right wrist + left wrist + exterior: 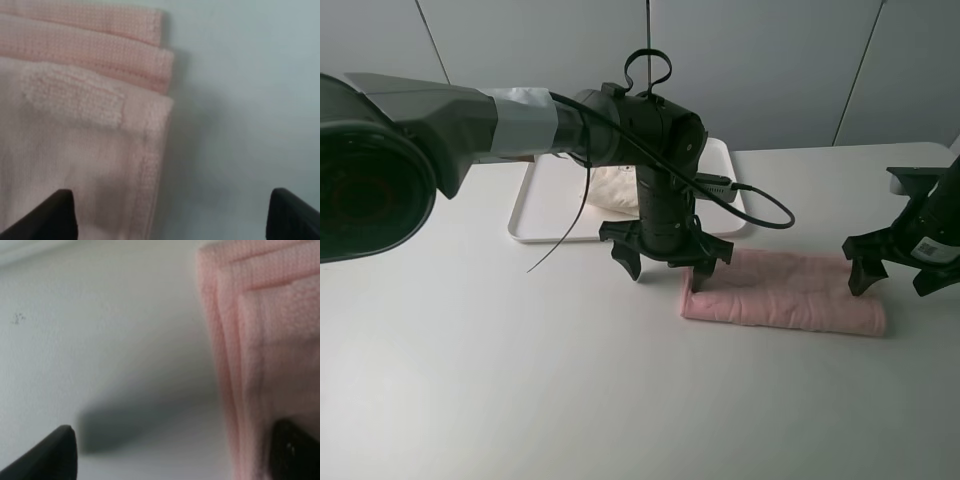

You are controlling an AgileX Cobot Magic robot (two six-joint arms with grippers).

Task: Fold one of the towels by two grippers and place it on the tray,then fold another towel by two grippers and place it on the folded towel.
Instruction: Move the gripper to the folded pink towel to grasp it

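cream towel (615, 188) is sitting on the tray (535, 225); pink towel (790, 290) is lying part-folded beside it, left gripper (665, 275) and right gripper (892, 286) hanging open over its ends.

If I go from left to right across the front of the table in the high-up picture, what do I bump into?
left claw → pink towel → right claw. The tray and the cream towel lie behind the left claw and overlap it, so they are left out.

A white table (500, 390) stands before a pale grey panelled wall (770, 60) with thin dark seams.
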